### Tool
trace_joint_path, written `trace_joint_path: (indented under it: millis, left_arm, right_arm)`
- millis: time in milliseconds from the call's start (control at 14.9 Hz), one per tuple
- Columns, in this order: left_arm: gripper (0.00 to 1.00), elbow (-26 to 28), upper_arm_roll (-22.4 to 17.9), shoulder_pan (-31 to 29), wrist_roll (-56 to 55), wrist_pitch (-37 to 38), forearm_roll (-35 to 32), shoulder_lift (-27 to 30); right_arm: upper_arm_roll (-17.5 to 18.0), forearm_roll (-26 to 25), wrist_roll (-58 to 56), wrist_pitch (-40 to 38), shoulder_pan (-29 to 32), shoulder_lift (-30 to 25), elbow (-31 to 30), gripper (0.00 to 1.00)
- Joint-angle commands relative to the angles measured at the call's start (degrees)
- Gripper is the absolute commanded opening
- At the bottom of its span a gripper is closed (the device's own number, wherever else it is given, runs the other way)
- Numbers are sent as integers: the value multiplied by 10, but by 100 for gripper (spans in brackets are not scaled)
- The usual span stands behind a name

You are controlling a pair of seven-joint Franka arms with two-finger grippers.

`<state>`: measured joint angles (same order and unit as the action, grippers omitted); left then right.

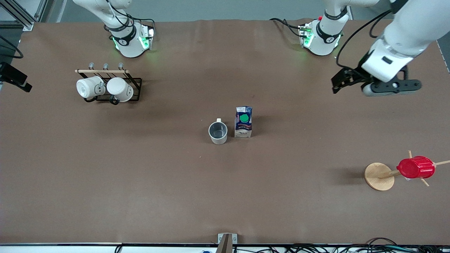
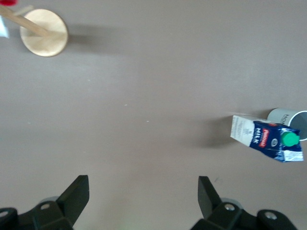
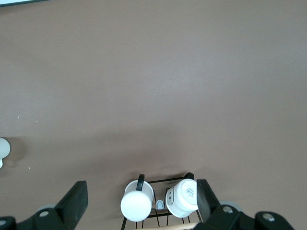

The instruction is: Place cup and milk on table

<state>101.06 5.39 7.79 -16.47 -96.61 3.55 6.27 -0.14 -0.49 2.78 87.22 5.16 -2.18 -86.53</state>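
The cup (image 1: 218, 132) and the milk (image 1: 243, 122) stand upright just beside each other mid-table (image 1: 225, 196), the milk toward the left arm's end. The left hand (image 1: 340, 83) hangs empty with fingers spread over bare table. The right hand (image 3: 141, 199), fingers apart, is above the rack (image 1: 135, 88) holding two white mugs (image 1: 105, 88).

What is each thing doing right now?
cup: upright on the table, empty.
milk carton: upright beside the cup, capped.
two white mugs: hanging on the black rack.
red cup: on the wooden stand.
left pincer: open, empty.
right pincer: open, empty.
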Motion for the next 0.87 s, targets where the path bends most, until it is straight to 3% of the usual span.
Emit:
trace_joint_path:
  millis: [0,268,470,805]
  left_arm:
    - [100,11,6,-23,18,7,-6,31]
    - [100,-24,5,-37,42,11,-32,13]
    - [100,-127,1,-41,63,102,-30,-48]
    - [100,-140,1,-52,86,108,-22,-52]
  right_arm:
    - [-3,-2,-3,-6,-7,4,10,100]
    - [-3,-2,-3,-17,-5,4,10,100]
    - [-3,-2,-3,-17,-5,4,10,100]
    - [-2,-2,-1,-17,-5,4,9,100]
